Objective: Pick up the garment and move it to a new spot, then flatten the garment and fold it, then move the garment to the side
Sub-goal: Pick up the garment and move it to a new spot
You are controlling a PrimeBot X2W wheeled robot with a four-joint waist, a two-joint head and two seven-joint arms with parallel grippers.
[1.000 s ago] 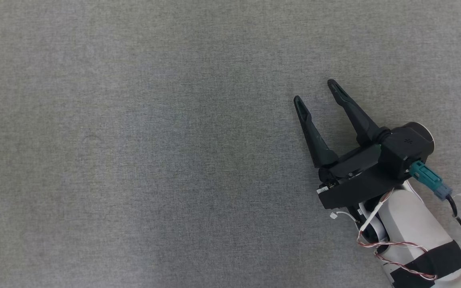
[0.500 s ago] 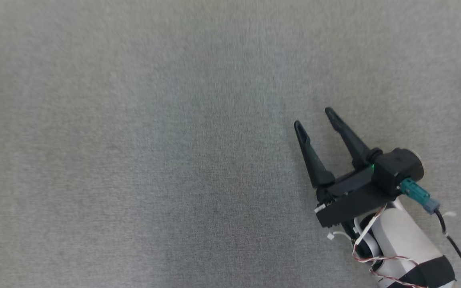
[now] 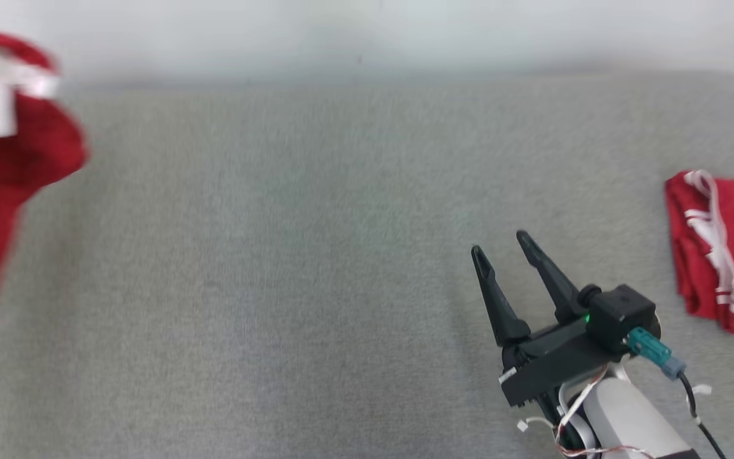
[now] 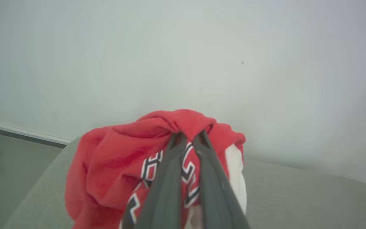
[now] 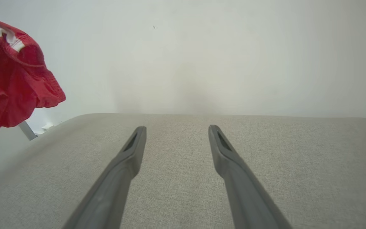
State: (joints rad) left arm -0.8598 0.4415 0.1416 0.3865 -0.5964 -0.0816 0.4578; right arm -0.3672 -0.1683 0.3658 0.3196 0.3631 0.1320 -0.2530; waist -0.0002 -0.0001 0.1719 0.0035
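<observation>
Surface: grey woven tabletop (image 3: 278, 268), bare across its middle, with a pale wall (image 3: 367, 32) behind.
Garment: red garment (image 4: 106, 159) with white trim and a black-and-white patterned band. It is bunched and hangs clear of the tabletop at the far left edge of the head view, where it is blurred.
Left gripper: left gripper (image 4: 187, 137) is pinched together on a fold at the top of the bundle. The rest droops below the fingers.
Right gripper: right gripper (image 3: 498, 244) has its fingers apart with nothing between them. It sits low over the tabletop at lower right, well apart from the bundle.
Other cloth: folded red piece (image 3: 720, 248) lies flat at the right edge, beyond the right gripper.
Key relation: the bundle's long axis runs down from the pinch. The bare middle lies to its right, between it and the right gripper. The left arm carries, and the right arm is the far one.
Judgement: this looks like the carry-to-new-spot step. Letting the hanging end touch down first should help it lay out rather than heap.
</observation>
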